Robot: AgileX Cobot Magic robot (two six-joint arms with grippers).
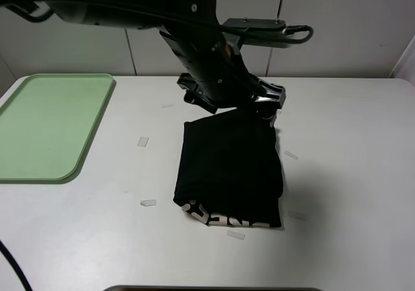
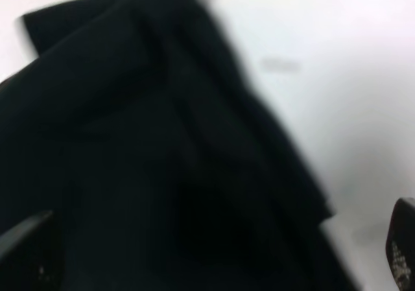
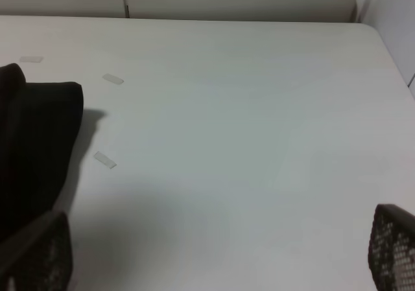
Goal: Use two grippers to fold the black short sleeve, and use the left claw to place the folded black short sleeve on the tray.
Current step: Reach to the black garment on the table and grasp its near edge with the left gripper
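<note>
On the white table (image 1: 350,142), the folded black short sleeve (image 1: 230,171) shows only partial lettering. My left claw (image 2: 214,252) hovers over it, blurred, jaws apart. My right gripper (image 3: 220,252) stands open over bare table.

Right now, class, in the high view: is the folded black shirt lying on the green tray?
No: the black shirt lies on the white table, well apart from the green tray, which is bare.

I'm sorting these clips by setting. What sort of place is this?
Probably a robotics lab test bench: a bare white table with small tape markers, plain pale wall panels behind, a pale green tray, and a folded black T-shirt under a black robot arm.
</note>
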